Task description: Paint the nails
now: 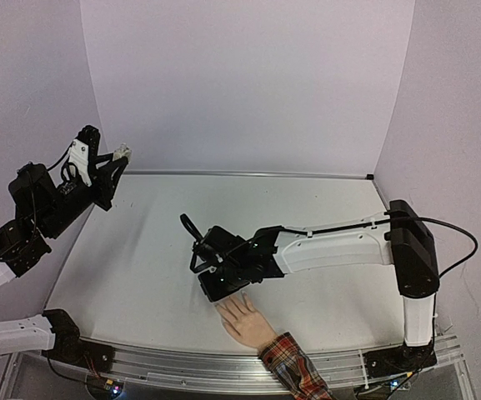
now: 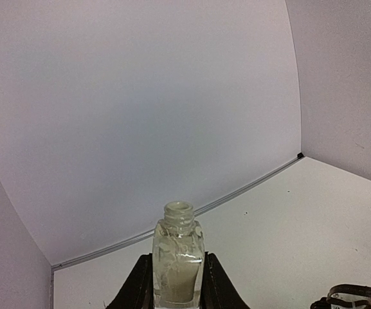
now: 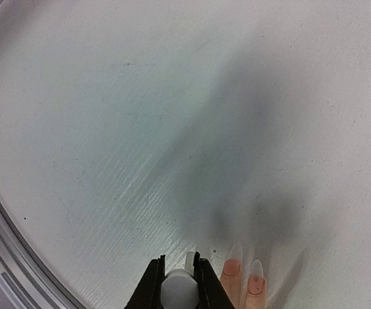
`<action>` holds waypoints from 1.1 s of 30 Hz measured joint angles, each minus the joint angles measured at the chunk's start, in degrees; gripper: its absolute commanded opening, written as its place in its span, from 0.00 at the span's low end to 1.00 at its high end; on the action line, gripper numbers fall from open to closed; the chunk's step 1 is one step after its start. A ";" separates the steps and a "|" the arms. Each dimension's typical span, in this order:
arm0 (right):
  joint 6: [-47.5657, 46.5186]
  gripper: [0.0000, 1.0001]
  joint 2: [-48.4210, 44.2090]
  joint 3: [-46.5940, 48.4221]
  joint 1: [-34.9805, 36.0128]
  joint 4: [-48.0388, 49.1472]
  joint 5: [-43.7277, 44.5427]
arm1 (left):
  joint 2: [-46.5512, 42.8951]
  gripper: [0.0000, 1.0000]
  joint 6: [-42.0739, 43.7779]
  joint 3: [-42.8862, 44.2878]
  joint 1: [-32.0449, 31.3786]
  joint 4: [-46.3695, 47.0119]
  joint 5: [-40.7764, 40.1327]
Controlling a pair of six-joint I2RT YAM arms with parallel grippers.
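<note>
Carefully: the right claw [image 3: 177,267], clamped tight on a white brush cap [image 3: 179,288], sits just beside the nails [image 3: 235,252] of the mannequin hand [image 1: 247,321] lying on the table [image 1: 140,250]. Lower it gently and stroke lengthwise. The left claw [image 2: 177,273] grips the open bottle [image 2: 178,244], well apart.

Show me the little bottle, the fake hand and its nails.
bottle [image 2: 178,261], left wrist view, on its glass body.
fake hand [image 1: 246,321], top view, on the hand's middle.
nails [image 3: 257,268], right wrist view, on one pale nail.

- We see a white table [image 1: 323,208], metal rail [image 1: 182,362] along its near edge.
- On it lies a mannequin hand [image 1: 244,321], nails [image 3: 257,266] up, plaid cuff [image 1: 294,367] by the rail.
</note>
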 measured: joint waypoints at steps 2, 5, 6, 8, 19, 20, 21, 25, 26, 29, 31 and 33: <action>0.05 0.00 0.10 0.00 0.00 0.00 -0.03 | 0.00 0.00 0.00 0.00 0.00 0.00 0.00; 0.24 0.00 0.38 0.00 0.00 0.00 -0.12 | 0.04 0.00 0.00 0.00 0.00 -0.01 -0.02; 0.27 0.00 0.53 0.00 0.00 -0.02 -0.15 | 0.04 0.00 0.00 0.00 0.00 -0.04 0.00; 0.32 0.00 0.81 0.00 0.00 -0.01 -0.23 | 0.04 0.00 0.00 0.00 0.00 -0.02 -0.01; 0.88 0.00 1.32 0.00 -0.16 -0.02 -0.26 | 0.04 0.00 0.00 0.00 0.00 -0.02 0.00; 0.90 0.00 1.35 0.00 -0.26 -0.02 -0.26 | 0.04 0.00 0.00 0.00 0.00 -0.02 0.00; 0.91 0.00 1.39 0.00 -0.36 -0.01 -0.26 | 0.04 0.00 0.00 0.00 0.00 -0.02 0.00; 0.91 0.00 1.88 0.00 -0.45 0.00 -0.27 | 0.04 0.00 0.00 0.00 0.00 -0.02 -0.01; 0.93 0.00 2.05 0.00 -0.52 0.00 -0.28 | 0.04 0.00 0.00 0.00 0.00 -0.02 0.00; 0.93 0.00 2.32 0.00 -0.69 -0.03 -0.31 | 0.04 0.00 0.00 0.00 0.00 -0.02 0.00; 0.93 0.00 2.33 0.00 -0.70 -0.02 -0.28 | 0.04 0.00 0.00 0.00 0.00 -0.02 -0.02; 0.91 0.00 2.35 0.00 -0.77 -0.02 -0.29 | 0.04 0.00 0.00 0.00 0.00 -0.02 -0.02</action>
